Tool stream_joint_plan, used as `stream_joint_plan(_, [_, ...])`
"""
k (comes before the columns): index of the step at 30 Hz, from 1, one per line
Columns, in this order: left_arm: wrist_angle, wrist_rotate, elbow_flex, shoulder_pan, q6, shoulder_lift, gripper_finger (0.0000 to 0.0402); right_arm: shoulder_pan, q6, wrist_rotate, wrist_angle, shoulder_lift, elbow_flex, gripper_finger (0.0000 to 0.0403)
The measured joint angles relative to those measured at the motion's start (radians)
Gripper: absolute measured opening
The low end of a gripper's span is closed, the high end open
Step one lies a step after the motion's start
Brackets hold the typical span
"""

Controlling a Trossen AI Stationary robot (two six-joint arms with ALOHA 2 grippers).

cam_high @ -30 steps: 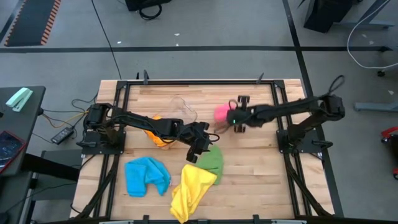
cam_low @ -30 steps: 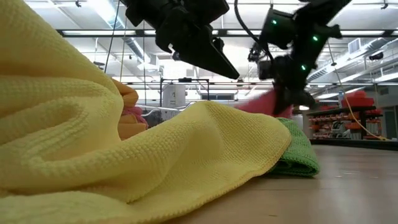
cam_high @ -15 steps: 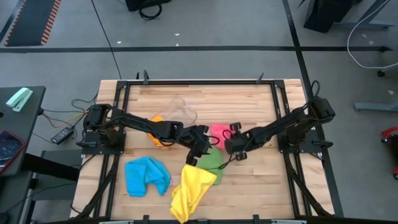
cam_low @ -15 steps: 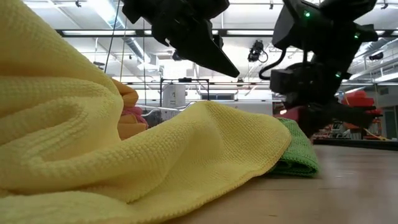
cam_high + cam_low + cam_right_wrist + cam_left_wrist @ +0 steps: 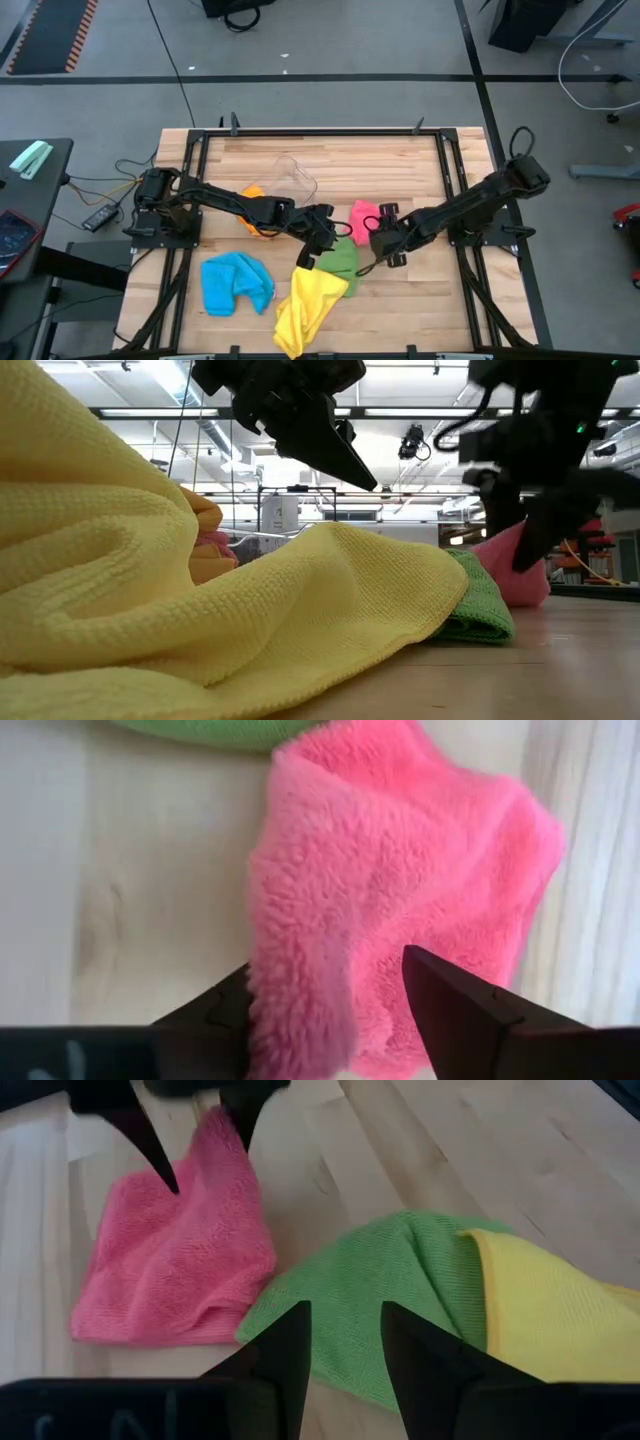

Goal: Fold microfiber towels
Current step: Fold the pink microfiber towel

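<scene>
Blue towel (image 5: pixel 236 283) is lying at the desk's (image 5: pixel 400 165) left front. Yellow towel (image 5: pixel 308 303) is overlapping the green towel (image 5: pixel 341 262). My left tool (image 5: pixel 322 238) is hovering over the green towel, fingers parted, holding nothing. Pink towel (image 5: pixel 361 221) is lying just beside it. My right tool (image 5: pixel 385 240) is standing open, straddling the pink towel's edge.

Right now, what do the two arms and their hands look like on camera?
Both arms are dark, slim and jointed, mounted on black frames at the table's two sides. The left hand ends in two black, tapering, pointed fingers. The right hand has the same black wedge-shaped fingers, and a small green light shows on its dark housing in the low view.
</scene>
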Motion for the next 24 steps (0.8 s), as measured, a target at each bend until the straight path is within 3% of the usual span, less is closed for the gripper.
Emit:
stream_joint_plan(10, [-0.002,-0.001,0.000,-0.001,0.003,0.000,0.0129,0.076,0.038,0.066,-0.009,-0.045,0.003,0.0216])
stream_joint_plan(14, [-0.005,-0.001,0.000,0.000,0.002,0.000,0.0124,0.072,0.075,0.103,-0.088,-0.057,0.003,0.0216])
stream_joint_plan(21, [-0.027,-0.001,0.000,-0.001,0.002,0.000,0.0123,0.074,0.149,-0.014,-0.096,-0.170,0.002,0.0216])
stream_joint_plan(24, [-0.027,-0.001,0.000,-0.001,0.002,0.000,0.0122,0.073,0.185,0.034,-0.089,-0.210,0.000,0.0216])
